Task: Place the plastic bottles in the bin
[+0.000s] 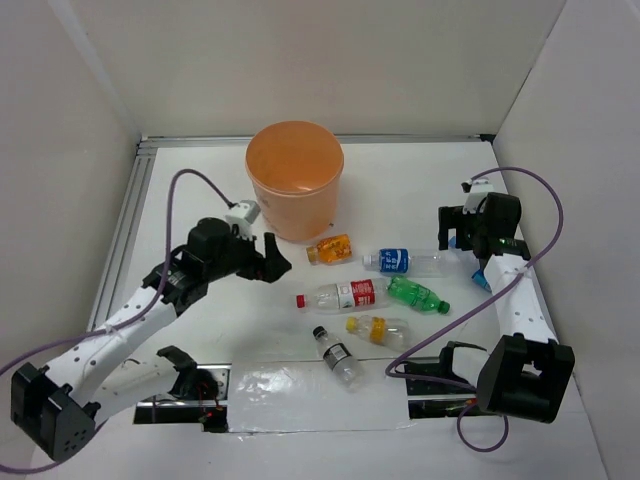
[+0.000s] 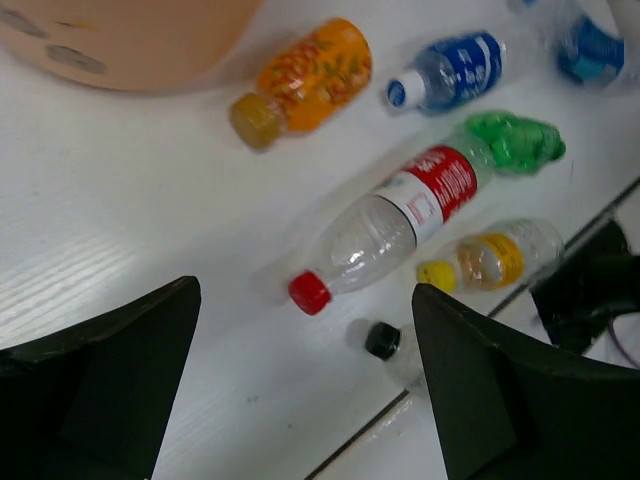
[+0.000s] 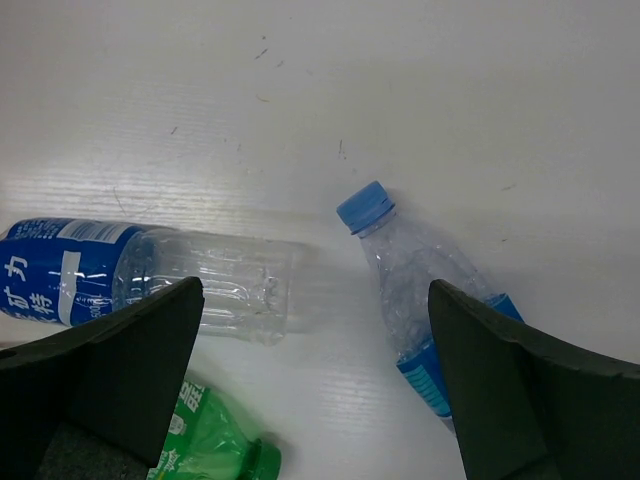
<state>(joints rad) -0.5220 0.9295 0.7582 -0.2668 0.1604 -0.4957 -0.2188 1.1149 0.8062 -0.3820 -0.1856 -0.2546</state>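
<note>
The peach-orange bin (image 1: 295, 180) stands at the back centre; its wall shows in the left wrist view (image 2: 120, 40). Several bottles lie in front of it: short orange (image 1: 330, 249) (image 2: 310, 70), blue-labelled (image 1: 410, 262) (image 3: 150, 275), red-labelled (image 1: 345, 295) (image 2: 400, 215), green (image 1: 418, 296) (image 3: 215, 440), yellow-labelled (image 1: 380, 328) (image 2: 490, 258), black-capped (image 1: 338, 356) (image 2: 382, 340). A second blue-capped clear bottle (image 3: 420, 290) lies under my right gripper. My left gripper (image 1: 275, 258) (image 2: 305, 295) is open and empty above the table, left of the bottles. My right gripper (image 1: 460, 235) (image 3: 315, 290) is open and empty.
White walls close in the table on three sides. An aluminium rail (image 1: 130, 220) runs along the left edge. A strip of clear film (image 1: 300, 388) lies at the front between the arm bases. Purple cables (image 1: 545, 200) loop off both arms.
</note>
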